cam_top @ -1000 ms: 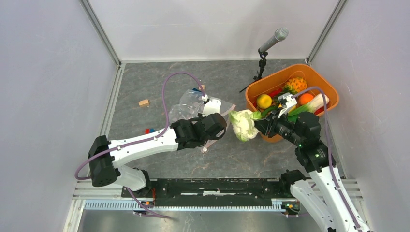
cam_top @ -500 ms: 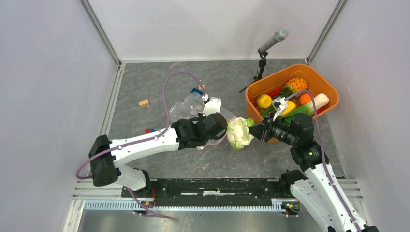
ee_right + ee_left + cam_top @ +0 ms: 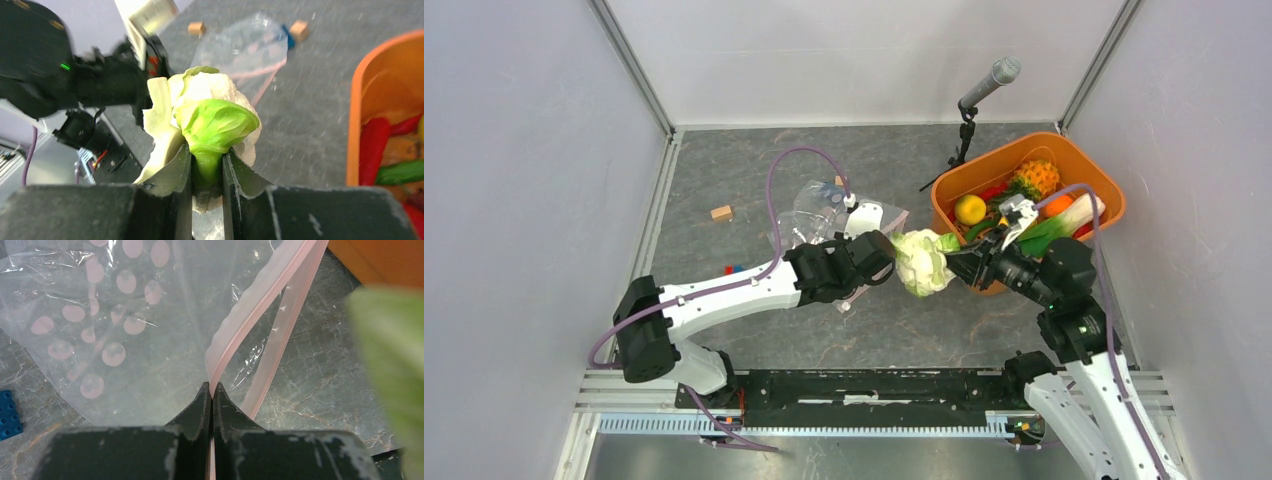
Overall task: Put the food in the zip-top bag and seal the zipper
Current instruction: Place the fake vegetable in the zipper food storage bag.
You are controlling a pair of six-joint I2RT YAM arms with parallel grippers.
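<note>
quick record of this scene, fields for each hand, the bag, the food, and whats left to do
left hand: shut on the zipper, pinching one pink strip
right hand: shut on the cauliflower, by its green stem
zip-top bag: mouth open, the pink strips apart, no food seen inside
cauliflower position: held up beside the left hand, near the bag's mouth, not inside
basket: orange, holds a pineapple and other food
left to do: put the food in, seal the zipper

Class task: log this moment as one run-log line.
left claw: shut on zipper | right claw: shut on cauliflower | cauliflower: outside zip-top bag, near its mouth
</note>
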